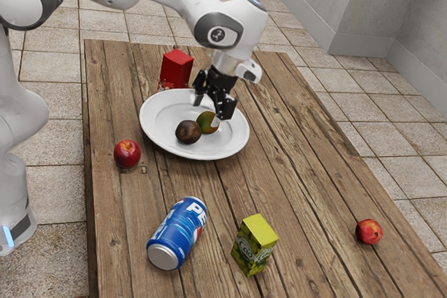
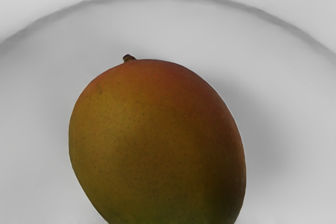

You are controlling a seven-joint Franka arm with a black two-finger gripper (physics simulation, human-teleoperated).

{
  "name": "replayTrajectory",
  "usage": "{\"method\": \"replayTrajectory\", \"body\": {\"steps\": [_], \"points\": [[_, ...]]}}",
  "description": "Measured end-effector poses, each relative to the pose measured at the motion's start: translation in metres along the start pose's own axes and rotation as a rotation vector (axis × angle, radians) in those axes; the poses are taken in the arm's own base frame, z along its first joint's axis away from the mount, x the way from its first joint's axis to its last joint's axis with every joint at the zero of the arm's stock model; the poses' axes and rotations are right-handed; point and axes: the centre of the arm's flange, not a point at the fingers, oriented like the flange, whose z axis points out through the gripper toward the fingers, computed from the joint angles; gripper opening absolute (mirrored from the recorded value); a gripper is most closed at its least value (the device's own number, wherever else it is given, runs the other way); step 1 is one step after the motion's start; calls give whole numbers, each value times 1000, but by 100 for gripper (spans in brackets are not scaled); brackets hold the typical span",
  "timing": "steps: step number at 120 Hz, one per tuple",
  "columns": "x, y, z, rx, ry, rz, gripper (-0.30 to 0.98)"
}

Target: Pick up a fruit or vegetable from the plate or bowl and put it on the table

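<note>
Where the surface (image 1: 318,193) runs nearest, blue can (image 1: 178,234) on its side, green carton (image 1: 254,246) upright. Farther back, red apple (image 1: 127,153), then the plate (image 1: 153,130), holding a dark fruit (image 1: 187,132) and the mango (image 1: 205,122), likely the pick. Hand (image 1: 211,110) open, just over the mango. Risk: closing too high on that rounded top could squeeze it loose; coming down off-centre might shove it into the dark fruit. Beyond, red box (image 1: 176,70).

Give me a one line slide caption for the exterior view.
Black gripper open above a mango on a white plate.
</note>
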Motion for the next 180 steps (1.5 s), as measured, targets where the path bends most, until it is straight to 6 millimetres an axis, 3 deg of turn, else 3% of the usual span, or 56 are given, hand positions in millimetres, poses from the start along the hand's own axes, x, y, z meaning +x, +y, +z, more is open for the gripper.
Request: {"method": "replayTrajectory", "body": {"steps": [29,128,160,180], "points": [[5,5,18,-5,5,-17,69],[20,8,34,9,37,-56,68],[19,18,34,10,50,-40,39],[17,19,24,15,50,-36,35]]}}
